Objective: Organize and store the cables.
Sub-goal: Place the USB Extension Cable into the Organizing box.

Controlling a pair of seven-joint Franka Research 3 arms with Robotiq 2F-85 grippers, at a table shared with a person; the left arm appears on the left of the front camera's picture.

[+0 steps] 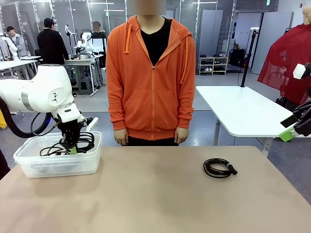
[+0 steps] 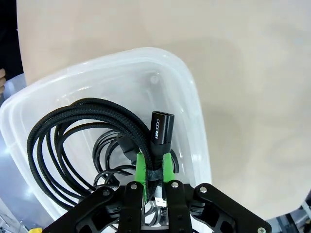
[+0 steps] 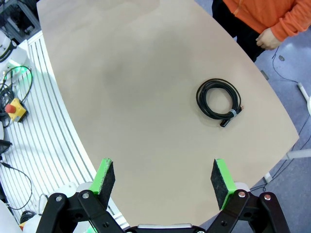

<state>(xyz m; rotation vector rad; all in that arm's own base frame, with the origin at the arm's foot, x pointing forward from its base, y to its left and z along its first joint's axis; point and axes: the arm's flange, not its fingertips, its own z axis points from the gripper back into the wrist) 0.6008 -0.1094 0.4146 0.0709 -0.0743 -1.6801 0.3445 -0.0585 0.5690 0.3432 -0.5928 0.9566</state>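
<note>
Left gripper point(image 2: 154, 180) clamps a braided cable point(image 2: 73, 126) low inside the clear bin point(image 2: 194, 102), centre-bottom of frame.
Next, I judge: release it; the wide-open right gripper point(image 3: 163, 177) should fetch the coiled cable point(image 3: 218, 102) at right.

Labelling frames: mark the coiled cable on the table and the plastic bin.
coiled cable point(image 1: 219, 168), front view, on the coil's loops.
plastic bin point(image 1: 29, 166), front view, on its near wall.

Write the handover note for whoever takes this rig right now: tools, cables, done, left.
Left tool: shut on the braided cable, held inside the clear bin at the table's left.
Right tool: open, holding nothing, above the table's right side.
Done: a thinner cable already lies in the bin.
Left: release the braided cable, then store the coiled cable lying on the table.
</note>
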